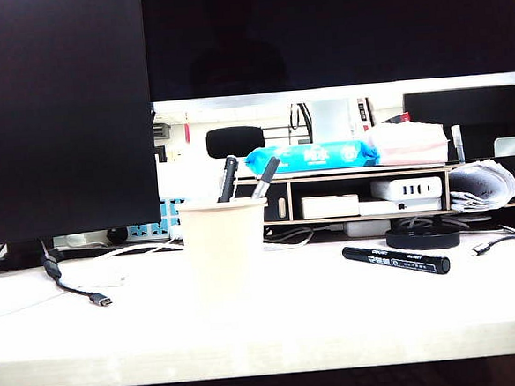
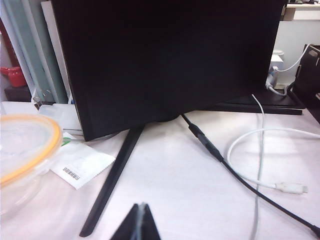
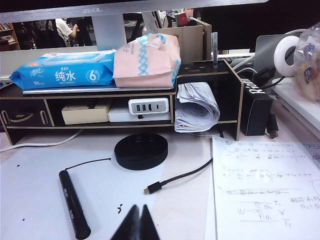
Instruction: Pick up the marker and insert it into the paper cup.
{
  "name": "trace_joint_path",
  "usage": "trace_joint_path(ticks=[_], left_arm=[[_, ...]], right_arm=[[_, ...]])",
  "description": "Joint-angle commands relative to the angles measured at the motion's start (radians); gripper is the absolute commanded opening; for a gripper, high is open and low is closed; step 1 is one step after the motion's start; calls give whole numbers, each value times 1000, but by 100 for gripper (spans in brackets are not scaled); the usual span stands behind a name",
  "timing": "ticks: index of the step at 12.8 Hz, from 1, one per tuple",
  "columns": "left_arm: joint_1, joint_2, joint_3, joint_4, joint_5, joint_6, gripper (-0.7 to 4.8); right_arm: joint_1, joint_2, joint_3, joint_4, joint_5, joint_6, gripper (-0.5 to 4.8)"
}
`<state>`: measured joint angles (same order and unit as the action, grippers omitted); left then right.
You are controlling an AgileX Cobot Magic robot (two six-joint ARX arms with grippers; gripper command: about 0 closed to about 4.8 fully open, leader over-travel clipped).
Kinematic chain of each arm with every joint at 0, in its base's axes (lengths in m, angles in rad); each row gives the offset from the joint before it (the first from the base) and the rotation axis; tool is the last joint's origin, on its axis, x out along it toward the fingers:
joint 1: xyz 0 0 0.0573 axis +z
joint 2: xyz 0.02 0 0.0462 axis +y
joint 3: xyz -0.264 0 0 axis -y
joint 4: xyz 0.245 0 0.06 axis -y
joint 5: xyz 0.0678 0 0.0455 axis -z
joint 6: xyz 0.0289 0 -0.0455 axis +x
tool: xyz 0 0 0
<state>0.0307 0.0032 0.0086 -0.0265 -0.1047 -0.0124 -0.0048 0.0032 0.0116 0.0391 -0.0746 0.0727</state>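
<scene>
The marker (image 1: 396, 260), a thick black cylinder with white lettering, lies flat on the white desk (image 1: 276, 329) right of the beige paper cup (image 1: 223, 248), untouched because left gripper (image 2: 138, 222) and right gripper (image 3: 136, 223) apparently hang back, both pressed together and empty.

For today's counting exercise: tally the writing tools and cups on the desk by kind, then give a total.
Thick black marker, lying on the desk: 1
Thin dark pens standing in the cup: 2
Paper cup: 1
Total: 4
</scene>
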Motion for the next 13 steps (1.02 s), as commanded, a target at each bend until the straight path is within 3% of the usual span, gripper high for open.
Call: trace_joint_path(ticks=[1, 4, 5, 6, 7, 9, 13], left_arm=[[1, 0, 1, 6, 5, 4, -4], [-7, 0, 1, 6, 4, 4, -4], [-48, 0, 0, 5, -15, 4, -4], [-203, 0, 1, 6, -45, 4, -4], [-291, 0, 1, 5, -36, 4, -4], [-554, 0, 1, 6, -18, 4, -4], [-843, 0, 1, 6, -18, 4, -4]], right_arm=[[0, 0, -3, 17, 5, -2, -5], [0, 0, -3, 17, 5, -2, -5], [0, 0, -3, 17, 5, -2, -5], [0, 0, -3, 17, 5, -2, -5], [0, 0, -3, 18, 5, -2, -5], [0, 0, -3, 17, 5, -2, -5], [0, 0, -3, 17, 5, -2, -5]])
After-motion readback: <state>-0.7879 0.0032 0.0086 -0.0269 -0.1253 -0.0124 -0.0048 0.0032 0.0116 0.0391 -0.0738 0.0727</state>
